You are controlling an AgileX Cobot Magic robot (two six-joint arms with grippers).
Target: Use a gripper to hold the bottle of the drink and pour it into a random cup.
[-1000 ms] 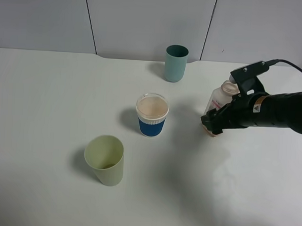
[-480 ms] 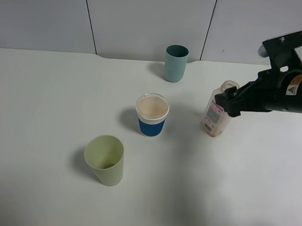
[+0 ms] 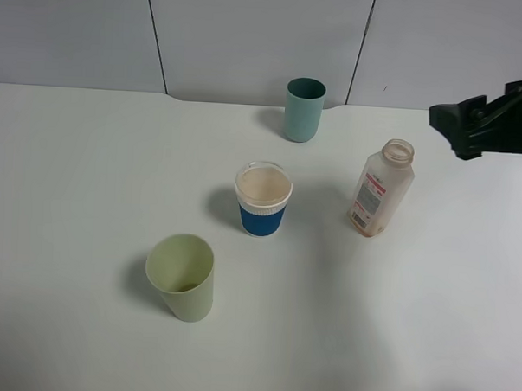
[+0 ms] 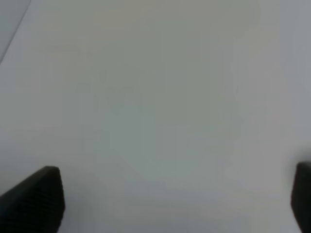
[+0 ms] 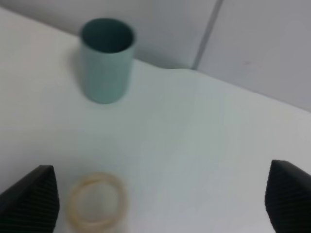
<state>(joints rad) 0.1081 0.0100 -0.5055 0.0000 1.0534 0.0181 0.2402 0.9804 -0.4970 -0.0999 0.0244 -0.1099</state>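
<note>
The bottle (image 3: 383,189) stands upright and capless on the desk (image 3: 89,153), right of the blue-sleeved cup (image 3: 262,200) and nearer the camera than the teal cup (image 3: 304,109). The right claw (image 3: 461,126) hangs apart from it near the right edge, jaws spread wide, holding nothing. The left claw (image 4: 170,204) is also wide open and empty. A pale green cup (image 3: 181,276) stands front left.

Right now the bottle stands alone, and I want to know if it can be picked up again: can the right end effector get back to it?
Probably yes. The right end effector is open, and only bare table lies between it and the upright bottle.
</note>
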